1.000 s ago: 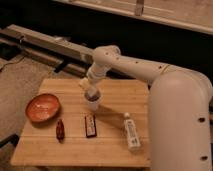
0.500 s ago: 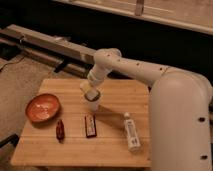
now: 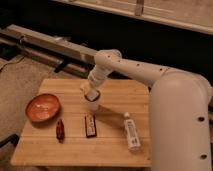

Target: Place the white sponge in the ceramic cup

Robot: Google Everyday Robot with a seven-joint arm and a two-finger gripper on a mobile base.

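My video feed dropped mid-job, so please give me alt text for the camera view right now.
The robot's claw hangs just over the white cup near the middle of the wooden table, with the white sponge right at the cup's mouth. An orange bowl sits at the left, with a small reddish item, a dark bar and a white tube along the front.

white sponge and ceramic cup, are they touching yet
Cannot tell. In the camera view the white sponge sits at the hand, right above the ceramic cup mouth, and they overlap with no plain gap or contact.
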